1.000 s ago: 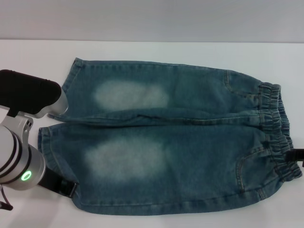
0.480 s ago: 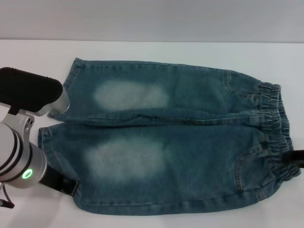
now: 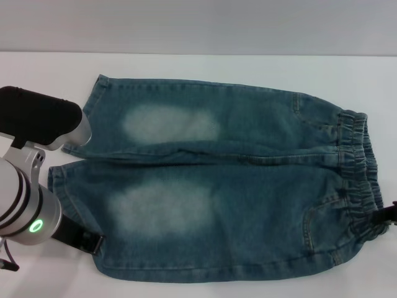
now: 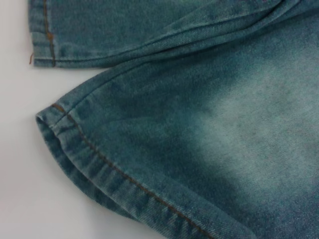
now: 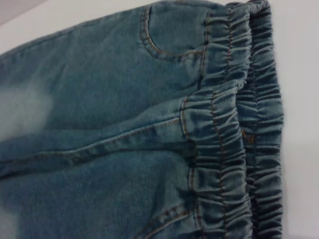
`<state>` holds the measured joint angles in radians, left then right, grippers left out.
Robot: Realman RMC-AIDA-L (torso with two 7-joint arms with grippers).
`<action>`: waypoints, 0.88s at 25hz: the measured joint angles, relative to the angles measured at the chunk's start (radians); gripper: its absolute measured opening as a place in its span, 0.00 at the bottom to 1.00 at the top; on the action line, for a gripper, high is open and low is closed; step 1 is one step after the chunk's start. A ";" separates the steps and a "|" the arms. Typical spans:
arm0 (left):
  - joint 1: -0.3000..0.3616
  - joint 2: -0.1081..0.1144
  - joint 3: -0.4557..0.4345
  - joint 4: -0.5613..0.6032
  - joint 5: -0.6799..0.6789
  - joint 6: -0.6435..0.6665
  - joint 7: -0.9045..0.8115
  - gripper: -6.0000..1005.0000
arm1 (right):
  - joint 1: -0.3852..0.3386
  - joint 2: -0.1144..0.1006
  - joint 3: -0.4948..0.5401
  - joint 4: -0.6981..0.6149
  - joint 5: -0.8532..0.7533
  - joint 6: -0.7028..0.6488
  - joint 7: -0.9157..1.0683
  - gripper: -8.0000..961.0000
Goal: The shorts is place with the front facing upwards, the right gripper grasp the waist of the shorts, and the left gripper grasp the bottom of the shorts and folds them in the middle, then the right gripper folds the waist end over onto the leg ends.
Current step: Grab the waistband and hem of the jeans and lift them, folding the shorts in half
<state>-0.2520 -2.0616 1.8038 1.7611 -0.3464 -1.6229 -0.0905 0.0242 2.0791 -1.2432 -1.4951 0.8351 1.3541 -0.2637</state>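
Head view: the shorts lie flat on the white table, front up, the bottom of the shorts toward the robot's left, the waist toward its right; bare table borders the far side. The left gripper sits at the near hem corner and the right gripper at the waist's near end; the left one is nearly shut, most likely on the hem, and the right one's finger position cannot be told. Left wrist view: hem close below. Right wrist view: gathered waistband close below.
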 joint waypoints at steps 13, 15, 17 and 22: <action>-0.002 0.002 -0.024 -0.001 0.000 0.021 0.010 0.10 | 0.000 -0.001 0.019 -0.024 0.061 -0.002 -0.053 0.01; -0.003 0.001 -0.043 -0.001 -0.001 0.037 0.022 0.10 | 0.002 -0.001 0.036 -0.024 0.089 -0.013 -0.071 0.01; -0.003 0.002 -0.058 -0.002 -0.001 0.056 0.032 0.10 | 0.001 -0.001 0.056 -0.023 0.122 -0.029 -0.092 0.01; 0.016 0.002 -0.138 -0.009 -0.002 0.196 0.081 0.10 | -0.006 0.000 0.104 0.064 0.302 -0.098 -0.194 0.01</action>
<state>-0.2362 -2.0593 1.6657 1.7519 -0.3487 -1.4266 -0.0090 0.0185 2.0793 -1.1393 -1.4312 1.1368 1.2564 -0.4574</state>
